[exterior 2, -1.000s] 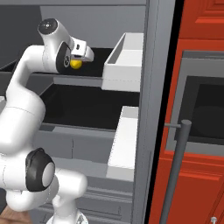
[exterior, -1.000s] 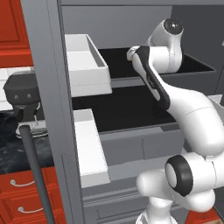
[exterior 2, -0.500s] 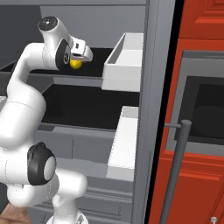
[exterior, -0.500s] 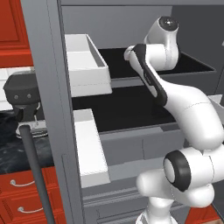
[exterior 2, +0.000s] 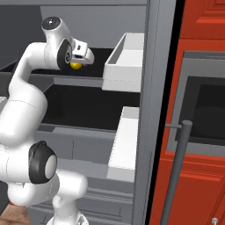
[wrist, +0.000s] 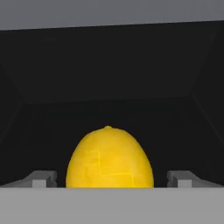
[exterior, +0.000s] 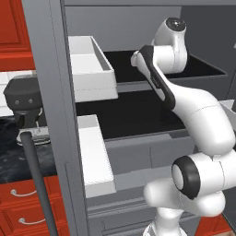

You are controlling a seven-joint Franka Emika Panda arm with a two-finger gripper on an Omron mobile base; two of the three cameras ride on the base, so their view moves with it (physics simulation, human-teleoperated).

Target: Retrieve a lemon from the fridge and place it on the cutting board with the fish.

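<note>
The grey fridge stands open, and my arm reaches onto its upper black shelf. On that shelf lies the lemon, bright yellow and close in front of the hand. My gripper is open, one fingertip on each side of the fruit and apart from it. From the right base view, the lemon peeks out just under the gripper. The cutting board and the fish are out of view.
White door bins hang on the open doors beside the arm. A second black shelf runs below. A dark appliance sits on the counter at left. Red cabinets and an oven stand at right. Long bar handles stand near the cameras.
The arm has eased slightly further onto the shelf toward the lemon. The jaws stay wide and the lemon has not moved.
</note>
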